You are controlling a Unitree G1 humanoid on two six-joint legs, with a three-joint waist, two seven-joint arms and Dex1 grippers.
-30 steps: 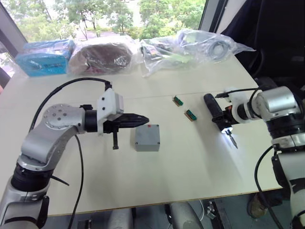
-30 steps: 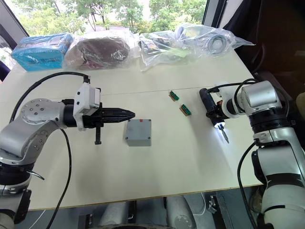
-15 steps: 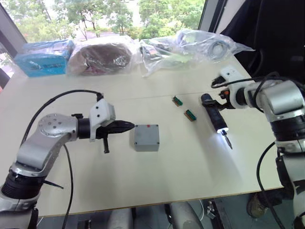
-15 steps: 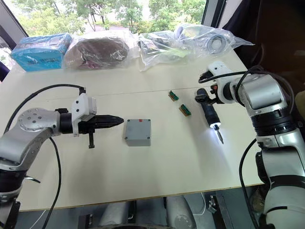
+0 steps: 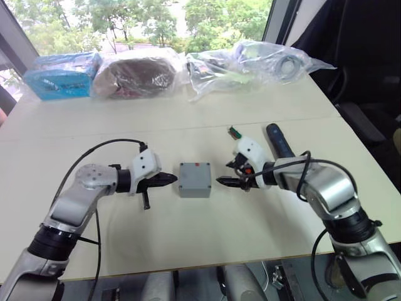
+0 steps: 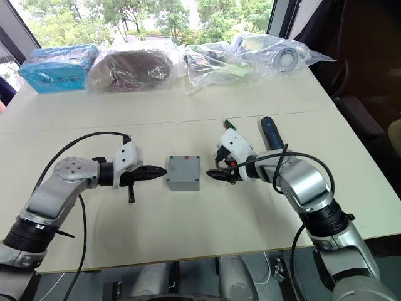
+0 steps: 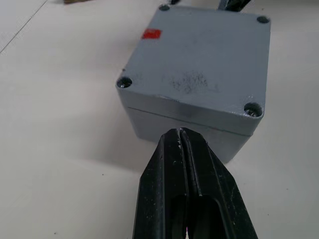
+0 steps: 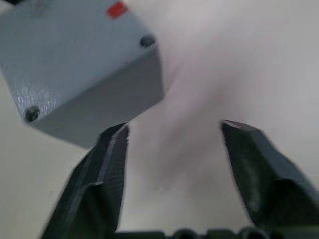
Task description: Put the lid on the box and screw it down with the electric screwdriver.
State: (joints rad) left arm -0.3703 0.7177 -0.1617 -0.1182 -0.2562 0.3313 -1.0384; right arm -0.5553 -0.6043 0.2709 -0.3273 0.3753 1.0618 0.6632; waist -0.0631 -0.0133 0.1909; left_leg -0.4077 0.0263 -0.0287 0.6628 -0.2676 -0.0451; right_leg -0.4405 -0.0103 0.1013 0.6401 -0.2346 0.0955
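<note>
Now the right tool, jaws apart, having released the dark blue pen-shaped electric screwdriver farther right, is flanking the lidded grey plastic box; closed left tool opposite, suggesting screwing finished.

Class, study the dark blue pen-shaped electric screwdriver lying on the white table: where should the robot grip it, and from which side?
Grip the dark blue pen-shaped electric screwdriver around its thick barrel, near mid-length, coming down from above. It lies flat on the white table, so both long sides look free for fingers. The open right tool is nearer than the shut left tool.
</note>
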